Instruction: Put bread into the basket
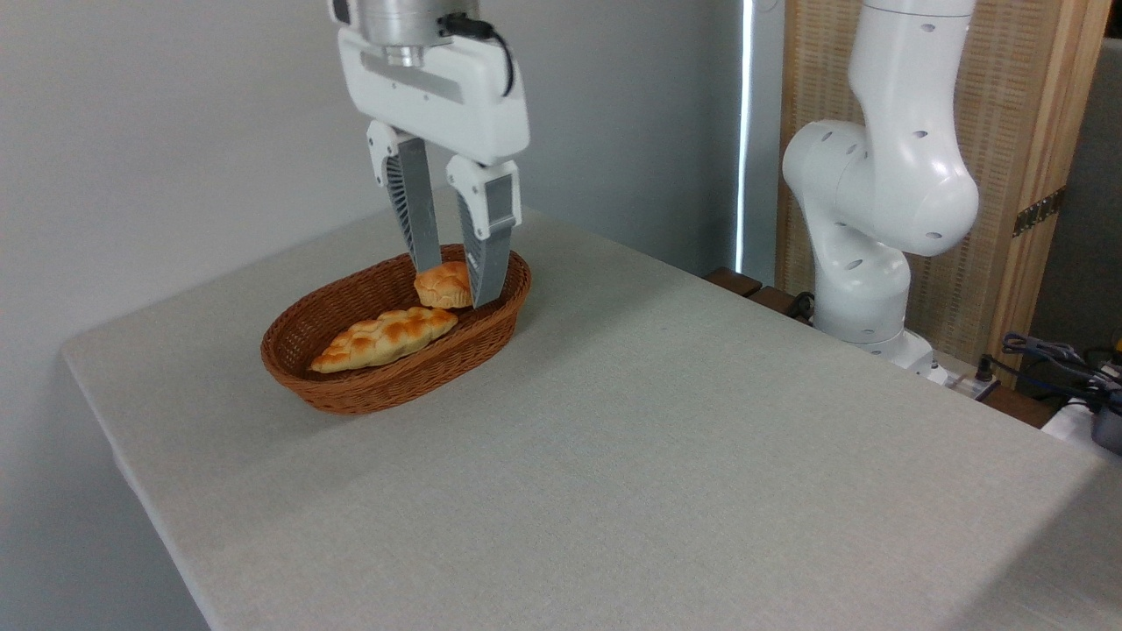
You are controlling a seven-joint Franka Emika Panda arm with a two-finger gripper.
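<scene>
Over the far end of the basket (396, 350) hangs the gripper (456, 287), pointing straight down from the white wrist block. Its two ribbed grey fingers (412, 210) are parted to their widest gap, roughly as wide as the bun (441, 286) that shows between their tips. Left fingertip lies just at the bun's upper left edge; right fingertip overlaps the bun's right side in this view. Whether either pad actually touches the crust cannot be told from this angle, but the bun looks settled on the basket floor and not lifted, so the fingers read as released, not clamped. Bun position: inside the basket, at its far right end, close to the rim. Long braided loaf (384, 338) also lies inside the basket, along the middle, its right tip just beside the bun; contact between the two is unclear. Basket sits on the grey cloth-covered table (666, 456), toward the far left part of it. Robot base and lower arm links (877, 202) stand off the table's far right edge, in front of a woven wooden screen (1026, 114); cables (1056, 355) lie at far right.
</scene>
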